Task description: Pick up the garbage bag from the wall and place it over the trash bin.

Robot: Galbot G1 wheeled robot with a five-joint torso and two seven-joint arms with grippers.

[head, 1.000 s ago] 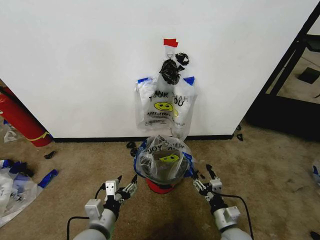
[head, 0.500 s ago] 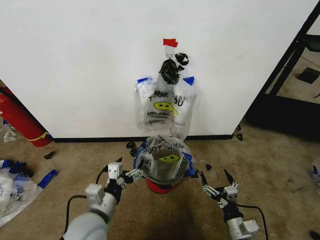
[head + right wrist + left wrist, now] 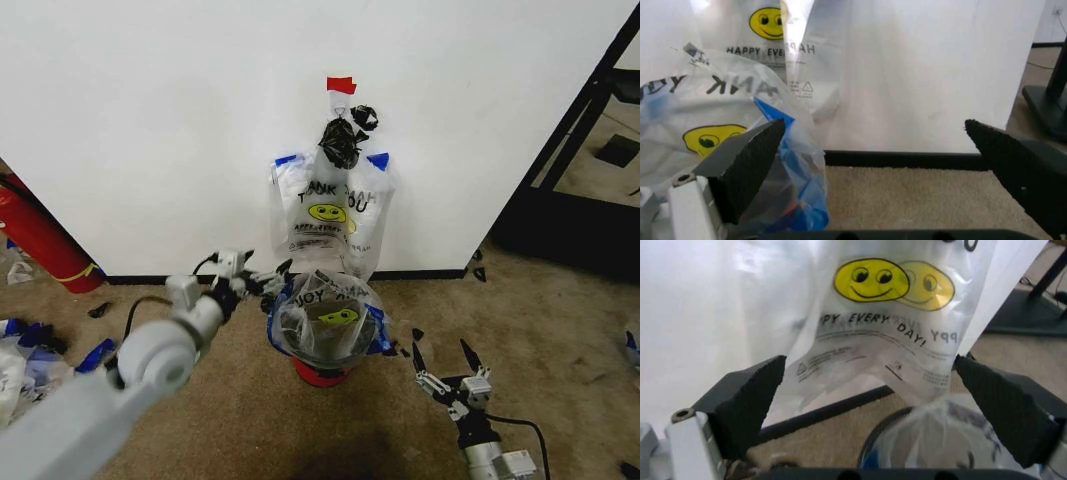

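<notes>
The garbage bag [image 3: 328, 215] hangs on the far white wall [image 3: 160, 120], straight above the trash bin [image 3: 322, 372], which wears another smiley bag. My left gripper [image 3: 262, 279] reaches out left of the bin's rim, fingers spread apart, below the hanging bag. My right gripper [image 3: 445, 362] waits near me on the right, fingers apart.

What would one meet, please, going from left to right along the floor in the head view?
Red cylinder → left gripper → trash bin, already lined with a bag → right gripper → black frame.
</notes>
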